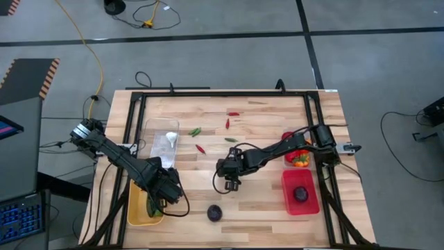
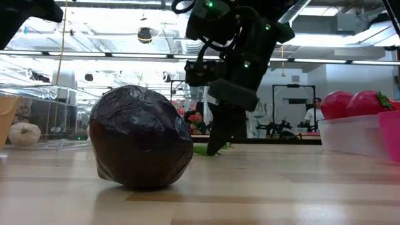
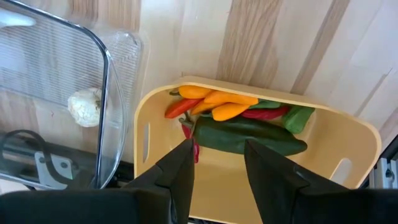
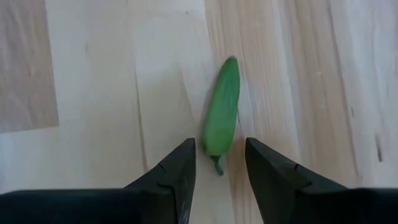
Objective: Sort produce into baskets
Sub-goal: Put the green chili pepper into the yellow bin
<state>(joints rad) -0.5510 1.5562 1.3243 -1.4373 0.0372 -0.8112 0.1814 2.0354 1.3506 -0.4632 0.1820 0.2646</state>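
Observation:
My right gripper (image 1: 231, 182) is open and low over the middle of the table. In the right wrist view its fingers (image 4: 221, 171) stand on either side of the stem end of a green chilli (image 4: 222, 115) lying flat on the wood, without touching it. My left gripper (image 1: 163, 191) is open and empty above the yellow basket (image 3: 348, 134), which holds orange, red and green chillies (image 3: 249, 137). A dark purple round (image 1: 214, 212) rests on the table near the front edge and looms large in the low view (image 2: 140, 137). White garlic (image 3: 84, 106) lies in the clear bin (image 1: 161, 135).
A red basket (image 1: 300, 201) at the right holds a purple round; a whitish bin (image 1: 298, 156) behind it holds tomatoes and peppers. Several loose red and green chillies (image 1: 200, 148) lie on the far half of the table. A black frame (image 1: 208, 94) runs around the table.

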